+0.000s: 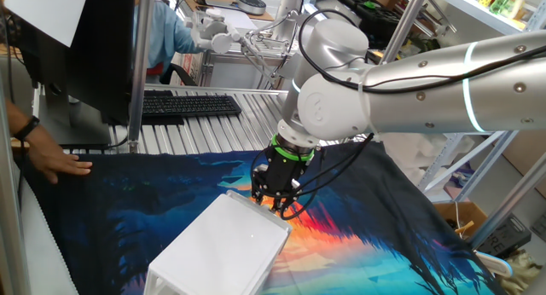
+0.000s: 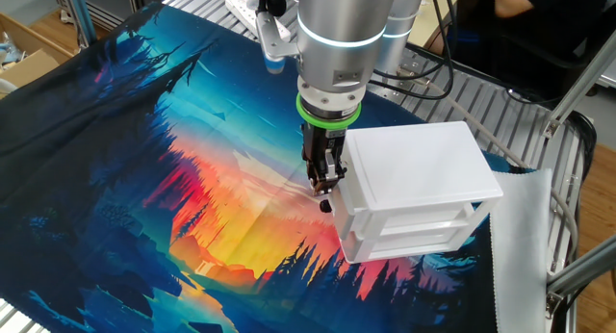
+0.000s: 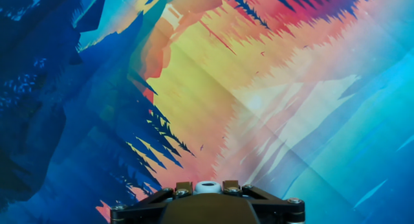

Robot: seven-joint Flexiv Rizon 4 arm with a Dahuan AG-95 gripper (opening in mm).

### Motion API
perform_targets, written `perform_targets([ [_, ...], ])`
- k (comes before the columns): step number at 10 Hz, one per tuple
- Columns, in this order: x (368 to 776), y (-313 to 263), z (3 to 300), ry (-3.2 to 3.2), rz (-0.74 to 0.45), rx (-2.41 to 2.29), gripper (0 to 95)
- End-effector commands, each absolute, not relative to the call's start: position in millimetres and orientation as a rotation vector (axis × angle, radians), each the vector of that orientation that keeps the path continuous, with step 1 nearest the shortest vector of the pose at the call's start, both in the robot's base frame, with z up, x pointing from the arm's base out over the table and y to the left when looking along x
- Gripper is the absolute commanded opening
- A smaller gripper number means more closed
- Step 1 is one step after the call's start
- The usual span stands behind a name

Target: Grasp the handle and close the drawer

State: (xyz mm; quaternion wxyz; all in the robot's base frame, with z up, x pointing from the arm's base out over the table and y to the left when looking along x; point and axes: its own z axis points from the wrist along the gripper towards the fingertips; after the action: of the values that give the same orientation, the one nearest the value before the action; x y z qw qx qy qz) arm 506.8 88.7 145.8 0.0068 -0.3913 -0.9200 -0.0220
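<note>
**Gripper at the drawer front, drawer looks nearly home**

I have the gripper (image 2: 325, 187) pointing straight down at the front face of the white cabinet (image 2: 423, 160), which sits on the printed cloth (image 2: 144, 131) toward the bench's edge by the grey mat (image 2: 525, 256). The drawer (image 2: 409, 217) is in the cabinet's upper slot and looks flush or almost flush with the shell; I can't tell which. In the side view a small black knob sits just below the fingertips, which stand narrowly apart. I take that for the handle (image 2: 327, 204), but I can't confirm from these frames that the pads are truly clamped on it.

What worries me from here:
- The cabinet is light and unfixed, in my judgement. Pushing on could slide the whole box across the cloth rather than seat the drawer.
- If the grip is loose, the fingers may slip off the knob and scrape the cabinet face.
- Lifting away without releasing first would tip or drag the cabinet.
- A person's hand (image 1: 60, 163) rests on the cloth's far corner; tugging there would shift everything.
</note>
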Motion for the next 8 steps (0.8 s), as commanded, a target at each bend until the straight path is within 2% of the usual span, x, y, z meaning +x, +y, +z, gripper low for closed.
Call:
perform_targets([
  [1,506.8,88.7,145.8,-2.878,-0.068,-1.224,0.0],
  [8,499.5,92.0,147.0,-2.876,-0.066,-1.228,0.0],
])
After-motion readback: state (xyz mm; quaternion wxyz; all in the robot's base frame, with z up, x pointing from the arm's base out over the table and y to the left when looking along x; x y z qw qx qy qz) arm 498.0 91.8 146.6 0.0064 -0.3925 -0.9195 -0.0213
